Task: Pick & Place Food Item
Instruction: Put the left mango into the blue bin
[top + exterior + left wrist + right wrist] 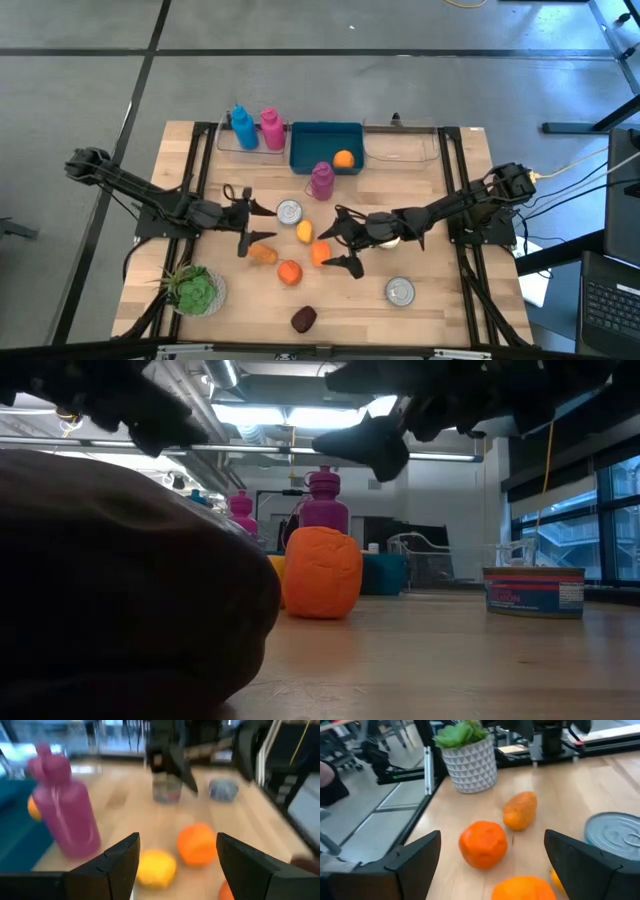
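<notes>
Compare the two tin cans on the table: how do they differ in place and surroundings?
The can near the left gripper sits at the table's middle, close to the purple bottle and the yellow food item. The can near the right arm sits toward the front edge, with no food items close by. Both stand upright with silver lids, and neither is held.

L end effector [175, 865] open; yellow fruit [156, 867], orange fruit [197, 844] between fingers; pink bottle [65, 812] nearby.

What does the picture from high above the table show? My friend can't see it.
Two open grippers, left gripper and right gripper, hover over a wooden table with scattered orange foods, cans and a teal bin.
</notes>
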